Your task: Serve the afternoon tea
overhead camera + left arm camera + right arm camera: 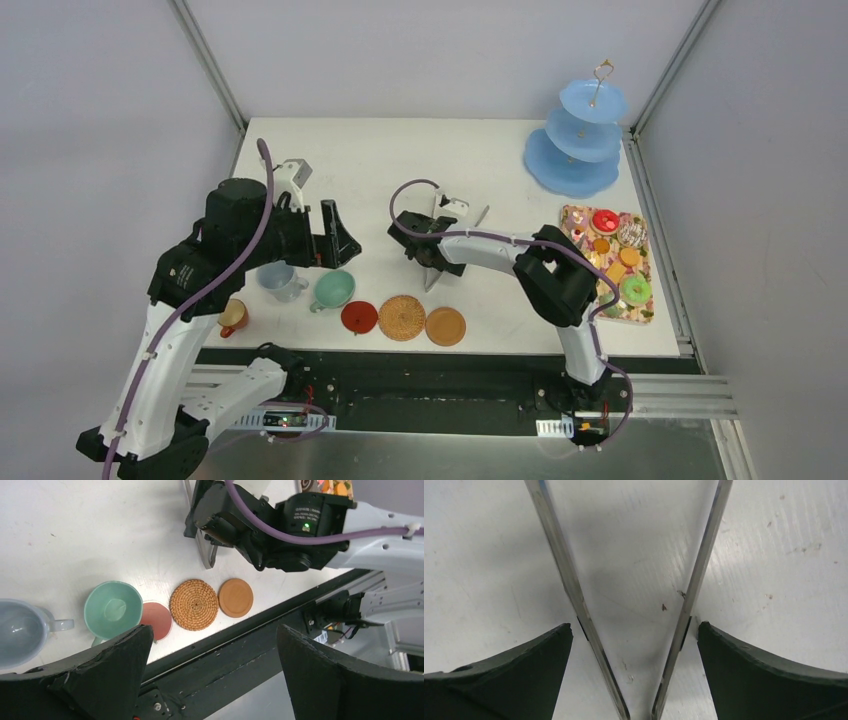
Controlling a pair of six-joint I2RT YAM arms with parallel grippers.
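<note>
Three cups stand at the near left: orange, grey-blue and mint green. To their right lie three coasters in a row: red, woven and orange-brown. The light-blue tiered stand is at the far right. In front of it, donuts and biscuits fill the floral tray. My left gripper hangs open and empty above the mint cup. My right gripper is open low over the table, its fingers outside both arms of the metal tongs.
The tongs lie on the white table's middle, mostly under my right wrist. A black rail runs along the near table edge just below the coasters. Grey walls and metal frame posts close in the table's sides and back.
</note>
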